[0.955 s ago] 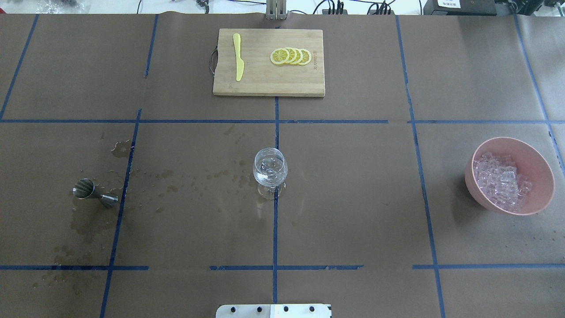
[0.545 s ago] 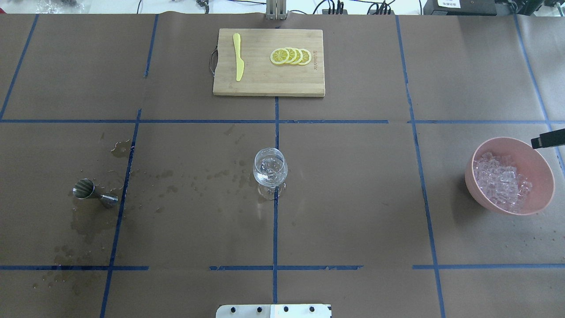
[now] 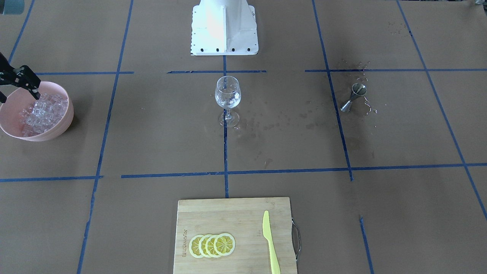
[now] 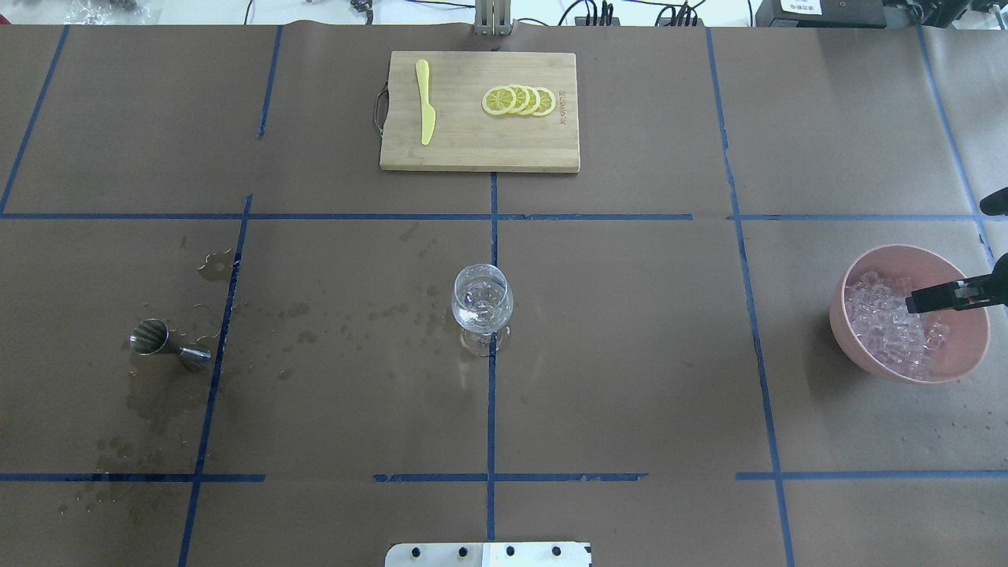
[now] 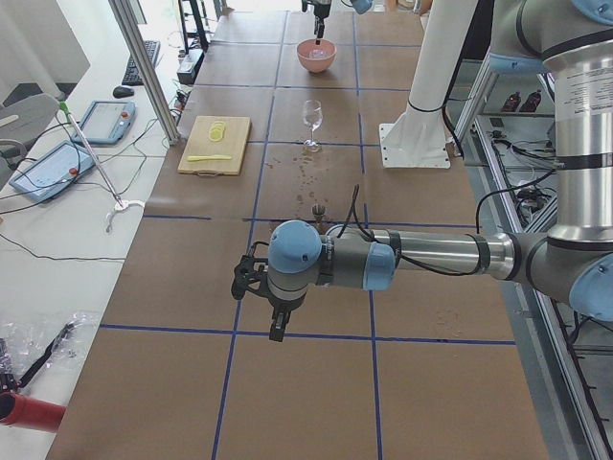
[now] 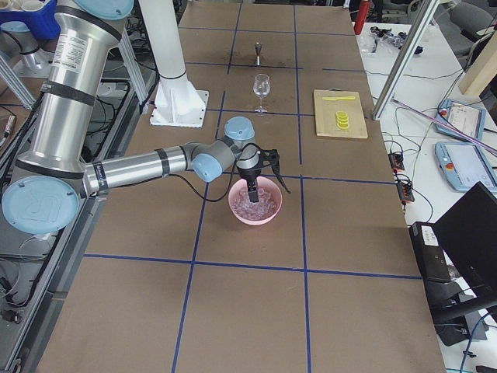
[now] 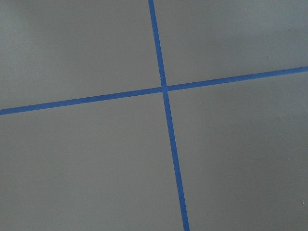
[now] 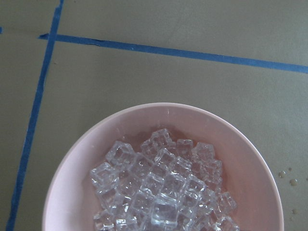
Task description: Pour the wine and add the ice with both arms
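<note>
The ice (image 4: 886, 327) is a heap of clear cubes in a pink bowl (image 4: 967, 346) at the table's right. My right gripper (image 4: 939, 309) is open above the bowl, one finger (image 4: 937, 298) over the ice; it also shows in the front view (image 3: 19, 99). The right wrist view looks down on the ice (image 8: 163, 192) in the bowl (image 8: 72, 163). A clear stemmed glass (image 4: 482, 303) stands at the table's middle. My left gripper (image 5: 263, 297) hangs over bare table far left, seen only in the left side view; it is open.
A steel jigger (image 4: 169, 345) stands upright at the left among wet stains (image 4: 157, 394). A wooden cutting board (image 4: 472, 153) at the far middle holds lemon slices (image 4: 520, 100) and a yellow knife (image 4: 425, 102). The robot's white base (image 3: 224, 26) is at the near edge.
My right gripper came in from the right edge and moved over the pink bowl. The glass, jigger and board have not moved.
</note>
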`<state>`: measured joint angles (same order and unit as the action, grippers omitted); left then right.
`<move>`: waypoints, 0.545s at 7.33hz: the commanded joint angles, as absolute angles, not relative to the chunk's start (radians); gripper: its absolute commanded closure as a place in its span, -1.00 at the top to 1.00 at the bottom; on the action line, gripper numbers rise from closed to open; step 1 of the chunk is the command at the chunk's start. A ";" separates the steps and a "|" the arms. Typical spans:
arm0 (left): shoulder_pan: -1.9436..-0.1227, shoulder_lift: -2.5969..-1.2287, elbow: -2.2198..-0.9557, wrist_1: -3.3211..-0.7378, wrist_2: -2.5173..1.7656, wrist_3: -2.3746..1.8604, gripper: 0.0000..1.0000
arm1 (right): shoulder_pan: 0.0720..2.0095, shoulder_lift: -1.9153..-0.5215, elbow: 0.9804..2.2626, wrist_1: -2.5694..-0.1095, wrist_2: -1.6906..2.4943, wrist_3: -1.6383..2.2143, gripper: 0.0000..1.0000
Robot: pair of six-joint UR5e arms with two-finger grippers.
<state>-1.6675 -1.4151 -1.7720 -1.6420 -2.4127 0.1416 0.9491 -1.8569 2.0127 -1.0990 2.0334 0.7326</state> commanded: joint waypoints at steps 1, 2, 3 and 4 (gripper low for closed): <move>-1.667 -1.413 -1.767 -1.666 -2.414 0.141 1.00 | 0.878 -1.853 1.945 -1.010 1.991 0.797 0.54; -1.667 -1.414 -1.767 -1.666 -2.414 0.141 1.00 | 0.856 -1.853 1.941 -1.009 1.962 0.799 0.49; -1.667 -1.414 -1.767 -1.666 -2.414 0.141 1.00 | 0.847 -1.848 1.919 -1.006 1.956 0.798 0.47; -1.667 -1.414 -1.767 -1.669 -2.414 0.143 1.00 | 0.845 -1.847 1.919 -1.006 1.956 0.796 0.35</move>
<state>-1.6674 -1.4142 -1.7673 -1.6660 -2.4144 0.1414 0.8547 -1.8500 1.9290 -1.0104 1.9630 0.7957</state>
